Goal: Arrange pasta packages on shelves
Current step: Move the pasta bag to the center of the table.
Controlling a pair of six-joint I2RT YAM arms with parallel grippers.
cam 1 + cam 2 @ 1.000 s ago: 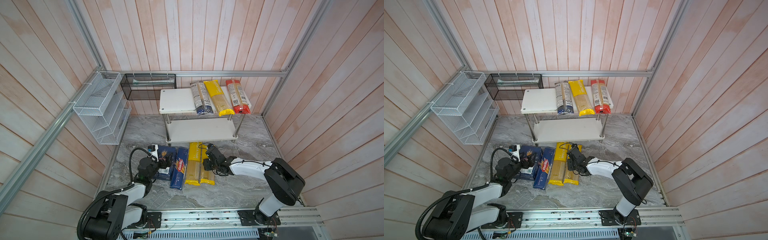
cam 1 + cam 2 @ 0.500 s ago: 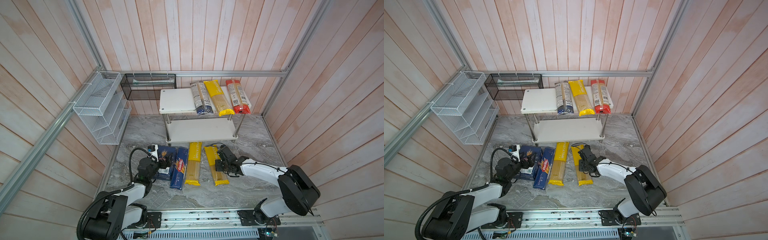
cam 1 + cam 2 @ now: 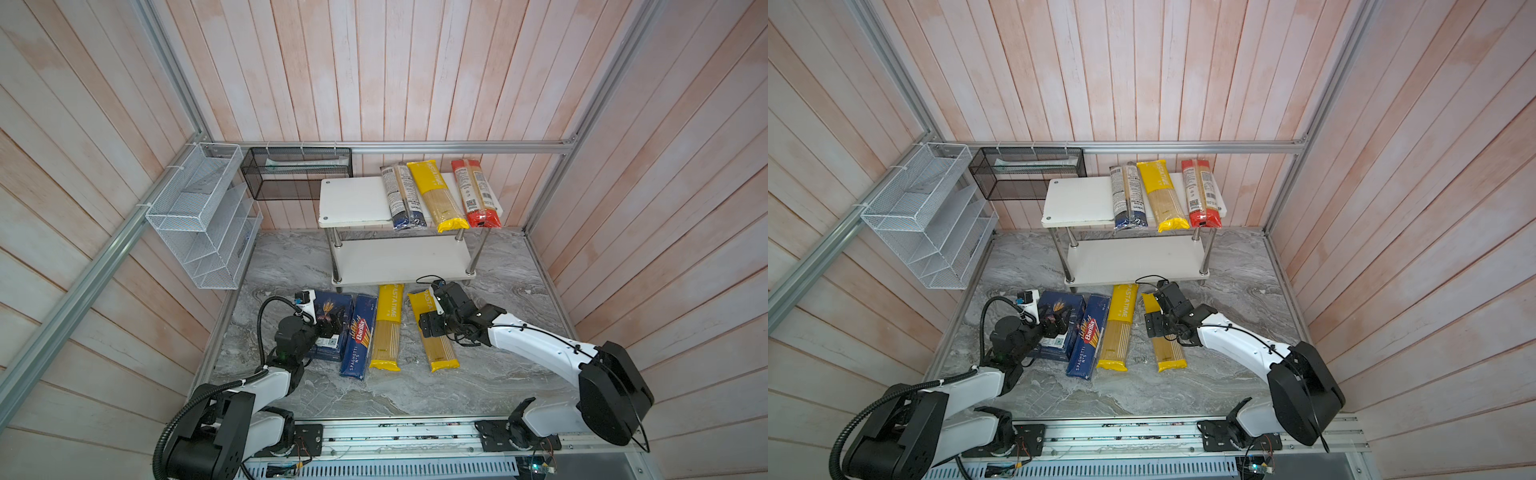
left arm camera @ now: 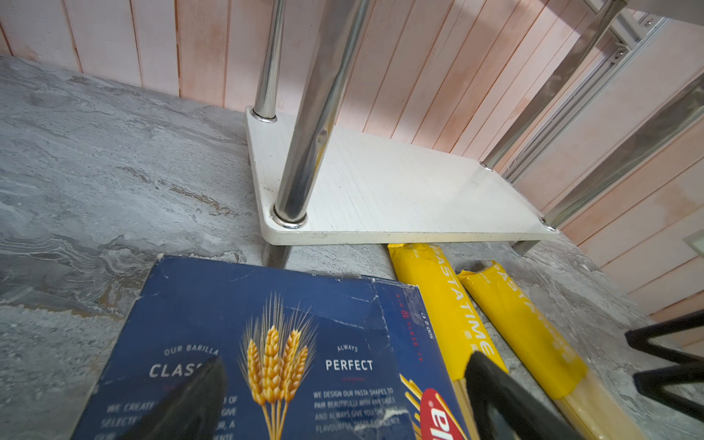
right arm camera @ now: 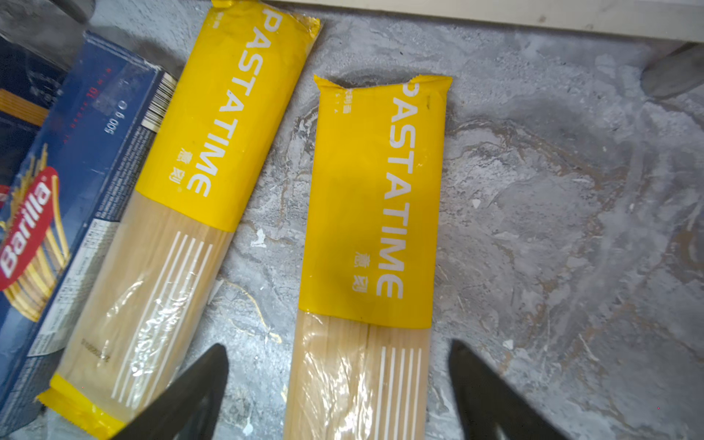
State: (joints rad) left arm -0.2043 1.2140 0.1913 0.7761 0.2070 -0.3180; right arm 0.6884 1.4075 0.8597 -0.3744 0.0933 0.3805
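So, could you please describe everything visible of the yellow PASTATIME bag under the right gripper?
This long bag is opaque yellow at both ends, with white PASTATIME lettering on the longer band, and clear plastic between showing pale spaghetti. It lies flat on the grey marbled tabletop, in front of the rack's lower shelf, apart from the neighbouring yellow bag. The right gripper hangs over its clear section, jaws open either side, apparently not touching.
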